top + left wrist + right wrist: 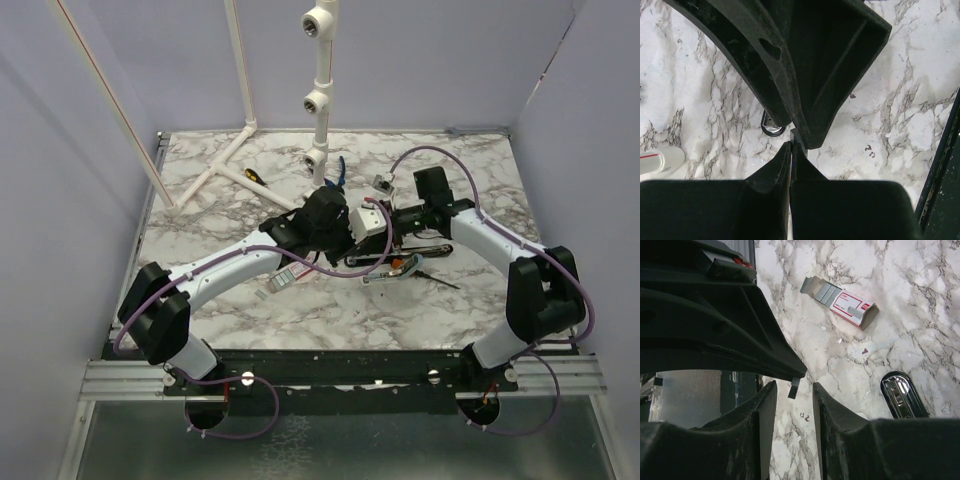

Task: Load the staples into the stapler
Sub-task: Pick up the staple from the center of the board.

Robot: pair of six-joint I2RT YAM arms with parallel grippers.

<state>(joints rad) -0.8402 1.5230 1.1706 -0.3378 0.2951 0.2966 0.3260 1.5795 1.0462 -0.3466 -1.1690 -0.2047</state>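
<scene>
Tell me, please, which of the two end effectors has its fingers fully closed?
The left end effector: its fingers meet, while the right end effector shows a clear gap.

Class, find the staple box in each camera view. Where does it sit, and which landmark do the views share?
Top external: the staple box lies slightly left of centre, towards the near edge.
Left wrist: not in it.
Right wrist: upper middle, one end flap open.
Shared landmark: the marble tabletop, seen in all three.
</scene>
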